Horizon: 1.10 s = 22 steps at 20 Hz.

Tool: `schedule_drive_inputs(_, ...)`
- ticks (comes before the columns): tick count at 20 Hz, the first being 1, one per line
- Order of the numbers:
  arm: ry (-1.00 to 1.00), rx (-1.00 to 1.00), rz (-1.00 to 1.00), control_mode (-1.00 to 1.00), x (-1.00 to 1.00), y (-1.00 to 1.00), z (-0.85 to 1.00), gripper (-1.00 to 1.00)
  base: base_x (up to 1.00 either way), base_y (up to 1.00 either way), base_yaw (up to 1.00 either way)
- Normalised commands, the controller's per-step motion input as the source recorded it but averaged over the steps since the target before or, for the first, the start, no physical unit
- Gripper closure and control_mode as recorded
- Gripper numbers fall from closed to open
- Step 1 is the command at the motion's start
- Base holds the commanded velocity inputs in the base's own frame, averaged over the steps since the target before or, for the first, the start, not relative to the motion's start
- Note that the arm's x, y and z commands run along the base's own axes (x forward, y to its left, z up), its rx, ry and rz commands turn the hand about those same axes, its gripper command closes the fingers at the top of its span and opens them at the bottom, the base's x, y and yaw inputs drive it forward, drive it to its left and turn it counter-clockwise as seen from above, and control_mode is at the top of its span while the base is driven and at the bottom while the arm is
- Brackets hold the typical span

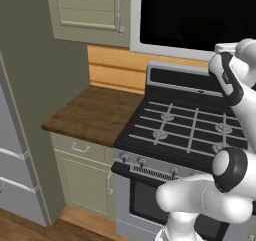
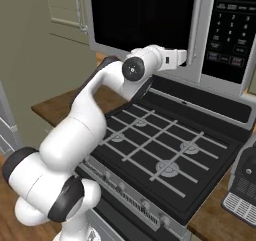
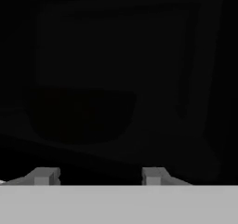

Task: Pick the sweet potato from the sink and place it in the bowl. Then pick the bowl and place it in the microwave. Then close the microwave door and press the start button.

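The microwave (image 2: 200, 35) hangs over the stove, and its door (image 2: 145, 15), a wide black glass pane, looks shut and flush with the keypad panel (image 2: 232, 25). The long grey bar handle (image 2: 197, 30) stands between glass and keypad. My gripper (image 2: 183, 57) points at the door's lower right corner, close to the foot of the handle. In the hand view my gripper (image 3: 98, 176) faces the dark glass with its fingertips (image 3: 44, 175) apart and nothing between them. A dim rounded shape (image 3: 83, 116) behind the glass looks like the bowl. The sweet potato is hidden and the sink is out of view.
The black stove (image 1: 185, 130) with its grates lies right under the arm. A wooden counter (image 1: 92, 112) sits to its left, with pale green cabinets (image 1: 87, 10) above and a tall grey wall beside. A dark appliance (image 2: 245, 180) stands on the counter at the right.
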Motion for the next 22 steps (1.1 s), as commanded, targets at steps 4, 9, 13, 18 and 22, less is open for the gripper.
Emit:
schedule_drive_inputs(4, -0.03, 0.05, 0.00, -1.00, -0.43, 0.01, 0.21, -1.00, 0.00, 0.00, 0.00)
schedule_drive_inputs(9, 0.00, 0.06, 0.00, -1.00, -0.96, 0.02, 0.50, -1.00, 0.00, 0.00, 0.00)
schedule_drive_inputs(13, 0.00, 0.02, 0.00, -1.00, -0.80, 0.01, 0.55, -1.00, 0.00, 0.00, 0.00)
schedule_drive_inputs(18, 0.01, 0.00, 0.01, -1.00, 0.39, -0.12, 0.07, -1.00, 0.00, 0.00, 0.00)
schedule_drive_inputs(22, 0.02, 0.02, 0.09, -1.00, 1.00, -0.51, -0.06, -1.00, 0.00, 0.00, 0.00)
